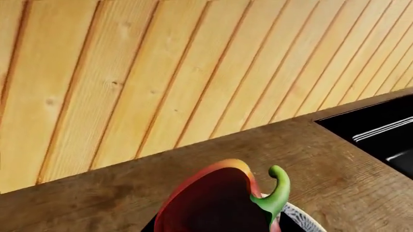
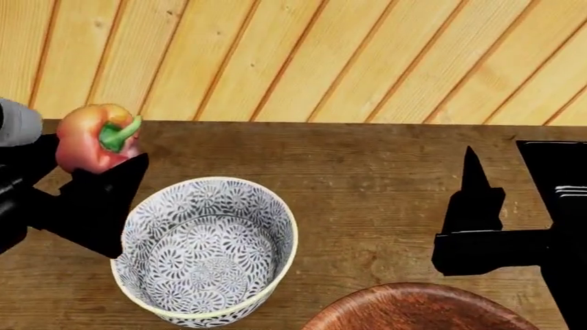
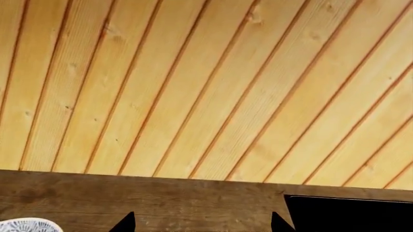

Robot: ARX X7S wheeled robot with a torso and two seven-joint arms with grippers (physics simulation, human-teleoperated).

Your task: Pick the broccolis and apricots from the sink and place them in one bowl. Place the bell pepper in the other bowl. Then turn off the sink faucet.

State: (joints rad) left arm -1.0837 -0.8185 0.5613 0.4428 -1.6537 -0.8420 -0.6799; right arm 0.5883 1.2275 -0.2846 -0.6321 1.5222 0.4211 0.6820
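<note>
Pepper (image 2: pixel 95 136): clamped in left gripper (image 2: pixel 106 180), frame left, stem up; patterned bowl (image 2: pixel 207 249) lies just right and below. Right gripper (image 2: pixel 472 196) empty, parted.

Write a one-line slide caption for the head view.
Left gripper holds a bell pepper beside the empty patterned bowl.
</note>
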